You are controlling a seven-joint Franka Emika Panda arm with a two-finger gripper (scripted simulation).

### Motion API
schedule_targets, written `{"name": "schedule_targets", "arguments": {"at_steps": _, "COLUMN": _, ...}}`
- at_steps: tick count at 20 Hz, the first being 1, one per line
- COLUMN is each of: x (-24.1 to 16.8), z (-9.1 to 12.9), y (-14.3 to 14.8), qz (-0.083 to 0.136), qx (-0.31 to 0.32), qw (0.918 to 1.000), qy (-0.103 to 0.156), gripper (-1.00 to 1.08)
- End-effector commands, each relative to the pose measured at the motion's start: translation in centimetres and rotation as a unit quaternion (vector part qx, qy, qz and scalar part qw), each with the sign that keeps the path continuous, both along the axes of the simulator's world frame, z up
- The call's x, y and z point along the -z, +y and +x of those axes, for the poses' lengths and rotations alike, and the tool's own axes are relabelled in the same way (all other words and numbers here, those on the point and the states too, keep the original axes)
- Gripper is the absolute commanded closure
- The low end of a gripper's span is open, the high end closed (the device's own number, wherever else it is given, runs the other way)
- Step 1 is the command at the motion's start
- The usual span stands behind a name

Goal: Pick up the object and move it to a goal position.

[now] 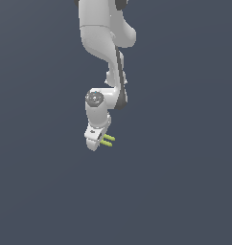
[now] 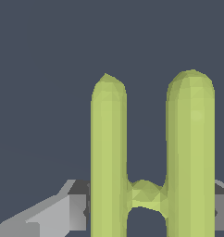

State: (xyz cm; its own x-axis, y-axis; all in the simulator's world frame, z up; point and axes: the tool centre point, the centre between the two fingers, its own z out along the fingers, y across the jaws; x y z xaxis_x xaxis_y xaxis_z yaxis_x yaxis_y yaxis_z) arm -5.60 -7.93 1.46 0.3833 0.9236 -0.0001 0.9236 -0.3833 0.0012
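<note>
The object [image 2: 151, 157] is a lime yellow-green piece of two parallel rods joined by a short crossbar. In the wrist view it fills the middle, held between grey fingers [image 2: 63, 215] that press on both rods' outer sides. In the exterior view the object [image 1: 108, 140] shows as two short yellow-green rods sticking out from the white gripper [image 1: 100, 140] toward the exterior view's right. The gripper is shut on the object, and most of the piece is hidden behind the hand there.
The white arm [image 1: 104, 52] comes down from the top of the exterior view to the wrist. A plain dark blue-grey surface [image 1: 185, 191] lies all around, with nothing else on it in view.
</note>
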Motion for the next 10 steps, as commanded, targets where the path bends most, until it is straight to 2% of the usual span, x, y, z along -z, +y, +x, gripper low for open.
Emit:
{"name": "schedule_targets", "arguments": {"at_steps": 1, "x": 0.09, "z": -0.04, "y": 0.02, "qz": 0.000, "qx": 0.000, "qw": 1.0000, "qy": 0.001, "gripper": 1.08}}
{"name": "schedule_targets", "arguments": {"at_steps": 10, "x": -0.70, "z": 0.72, "y": 0.82, "qz": 0.000, "qx": 0.000, "qw": 1.0000, "qy": 0.000, "gripper": 1.08}}
